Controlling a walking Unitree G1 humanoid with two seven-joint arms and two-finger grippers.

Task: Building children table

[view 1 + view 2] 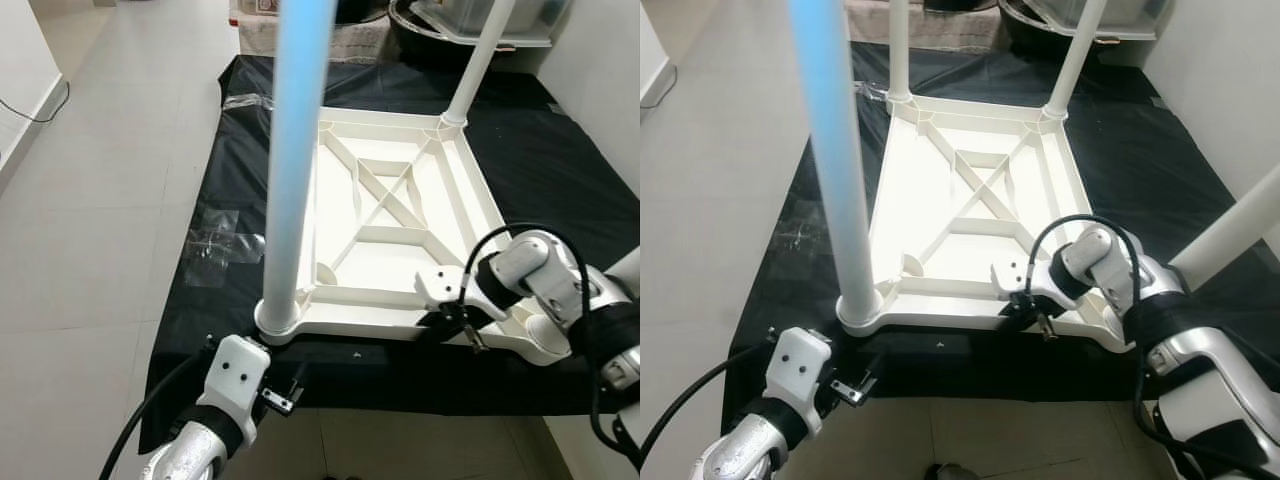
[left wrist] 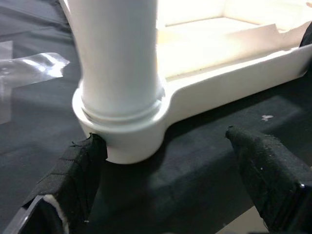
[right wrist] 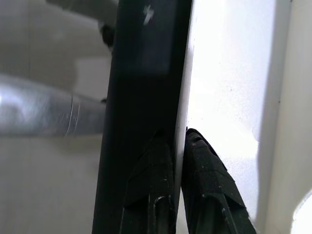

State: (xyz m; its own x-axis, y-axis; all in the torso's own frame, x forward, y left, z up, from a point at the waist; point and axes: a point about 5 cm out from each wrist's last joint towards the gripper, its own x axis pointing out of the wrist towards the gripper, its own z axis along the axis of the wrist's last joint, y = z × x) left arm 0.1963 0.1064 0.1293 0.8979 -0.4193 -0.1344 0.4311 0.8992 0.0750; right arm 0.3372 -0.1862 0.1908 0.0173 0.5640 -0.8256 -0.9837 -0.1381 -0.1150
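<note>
1. Upturned white table top [image 1: 970,225] lying on black sheet [image 1: 1160,170], with four upright legs blocking passage at its corners; nearest leg [image 1: 840,180] rising directly ahead of left gripper [image 2: 161,170].
2. Left gripper's fingers spread wide, one pad [image 2: 78,170] touching the leg's socket [image 2: 126,136]; bare sheet between the pads.
3. Right gripper [image 3: 178,161] pinched on the top's near rim [image 1: 970,322], no gap left there.
4. Open recesses between the crossed ribs [image 1: 980,195] inside the frame.
5. Bare tiled floor [image 1: 100,230] on the left; wall [image 1: 1230,90] close on the right.
6. Loose clear wrap [image 1: 215,240] on the sheet's left part.
</note>
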